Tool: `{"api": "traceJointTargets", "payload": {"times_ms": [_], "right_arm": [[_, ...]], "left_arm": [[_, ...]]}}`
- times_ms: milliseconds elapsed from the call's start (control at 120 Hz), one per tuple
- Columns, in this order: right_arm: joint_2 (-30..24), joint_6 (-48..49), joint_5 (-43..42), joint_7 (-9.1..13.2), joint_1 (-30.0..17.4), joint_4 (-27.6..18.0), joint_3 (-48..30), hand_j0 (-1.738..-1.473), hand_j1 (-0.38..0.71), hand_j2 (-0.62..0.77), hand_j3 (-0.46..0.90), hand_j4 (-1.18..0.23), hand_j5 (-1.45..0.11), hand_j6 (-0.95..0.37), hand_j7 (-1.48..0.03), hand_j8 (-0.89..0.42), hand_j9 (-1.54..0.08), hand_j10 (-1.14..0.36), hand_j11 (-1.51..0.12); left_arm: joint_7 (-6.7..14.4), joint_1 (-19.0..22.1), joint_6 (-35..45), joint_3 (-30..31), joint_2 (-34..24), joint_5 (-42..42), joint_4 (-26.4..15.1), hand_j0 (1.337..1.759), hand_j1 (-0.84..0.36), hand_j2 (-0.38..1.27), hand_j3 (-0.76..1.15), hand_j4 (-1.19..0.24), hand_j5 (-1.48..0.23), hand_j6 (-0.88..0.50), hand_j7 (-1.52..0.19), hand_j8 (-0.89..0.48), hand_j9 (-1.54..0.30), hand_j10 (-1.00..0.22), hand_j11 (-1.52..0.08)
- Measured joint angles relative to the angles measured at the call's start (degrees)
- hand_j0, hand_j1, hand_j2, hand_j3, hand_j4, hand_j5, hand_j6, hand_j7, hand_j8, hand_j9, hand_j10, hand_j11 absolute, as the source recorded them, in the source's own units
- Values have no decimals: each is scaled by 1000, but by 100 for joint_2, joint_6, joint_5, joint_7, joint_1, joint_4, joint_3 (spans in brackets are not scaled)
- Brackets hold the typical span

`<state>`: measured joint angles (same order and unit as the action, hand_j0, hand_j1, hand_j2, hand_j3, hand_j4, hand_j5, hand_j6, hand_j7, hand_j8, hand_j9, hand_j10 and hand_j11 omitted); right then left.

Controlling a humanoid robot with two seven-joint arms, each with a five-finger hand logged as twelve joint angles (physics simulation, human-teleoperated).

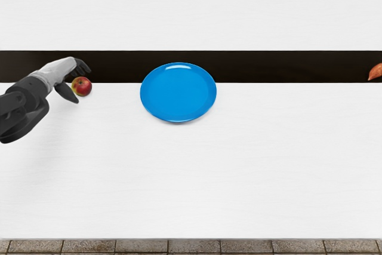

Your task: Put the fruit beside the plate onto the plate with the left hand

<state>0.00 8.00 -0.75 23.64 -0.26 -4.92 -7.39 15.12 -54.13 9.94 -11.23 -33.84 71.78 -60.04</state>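
Observation:
A small red apple (82,86) sits on the white table left of the blue plate (178,92), roughly a plate's width from its rim. My left hand (78,82) reaches in from the left edge and cups the apple: the dark fingertips (83,65) arch just above it and the thumb (67,93) lies at its lower left. The fingers are spread around the fruit without pressing on it. Nothing lies on the plate. The right arm does not show.
A dark gap (268,67) runs across the table behind the apple, and the plate's far edge overlaps it. An orange-red object (375,71) pokes in at the right edge, partly cut off.

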Motion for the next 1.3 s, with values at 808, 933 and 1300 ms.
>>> {"api": "traceJointTargets", "payload": {"times_ms": [808, 933, 1300], "right_arm": [[0, 0, 10, 0, 0, 9, -5, -1658, -349, 0, 0, 0, 0, 0, 0, 0, 0, 0, 0], [0, 0, 13, 0, 0, 9, -7, -1658, -349, 0, 0, 0, 0, 0, 0, 0, 0, 0, 0], [0, 4, 22, 0, 0, 9, -8, -1658, -349, 0, 0, 0, 0, 0, 0, 0, 0, 0, 0]], "left_arm": [[26, -80, -24, 11, 211, 9, 250, 1658, -165, 91, 0, -434, -561, -434, -561, -434, -561, -434, -560], [32, -80, -26, 15, 261, 9, 248, 1658, -166, 91, 0, -434, -562, -435, -562, -435, -561, -434, -561], [43, -80, -42, 17, 286, 9, 256, 1658, -169, 92, 0, -437, -566, -438, -566, -438, -565, -437, -565]]}}
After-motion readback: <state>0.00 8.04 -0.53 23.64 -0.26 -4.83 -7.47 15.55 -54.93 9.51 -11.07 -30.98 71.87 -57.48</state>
